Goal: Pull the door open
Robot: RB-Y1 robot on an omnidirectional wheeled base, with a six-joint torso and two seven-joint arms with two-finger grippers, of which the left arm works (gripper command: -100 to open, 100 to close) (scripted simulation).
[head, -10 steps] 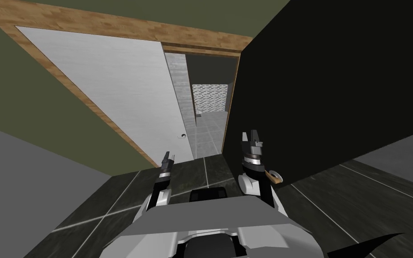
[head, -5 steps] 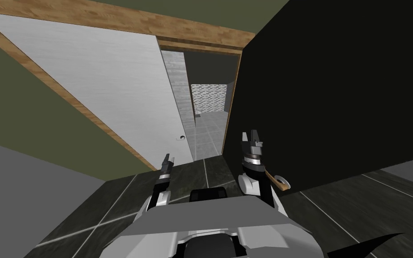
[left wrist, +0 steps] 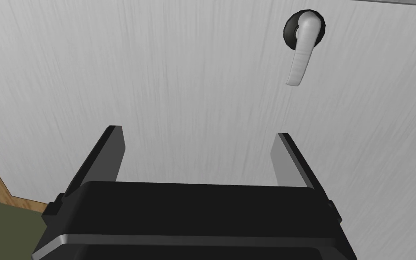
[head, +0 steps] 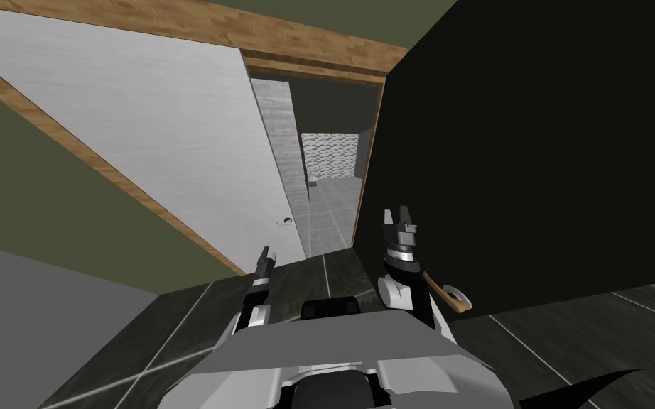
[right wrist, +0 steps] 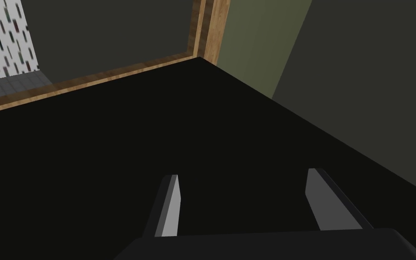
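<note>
The robot's left pincer (left wrist: 199, 133) hangs open, blades spread and empty, facing the white door (left wrist: 157, 67). The door's lever handle (left wrist: 302, 49) sits ahead of the pincer and out past one blade, not between the two. Closing here would likely catch nothing, and a straight advance risks jamming the blade tips into the door face. The right pincer (right wrist: 243, 174), also open, faces a dark panel (right wrist: 112, 158) close ahead, which it could bump.
</note>
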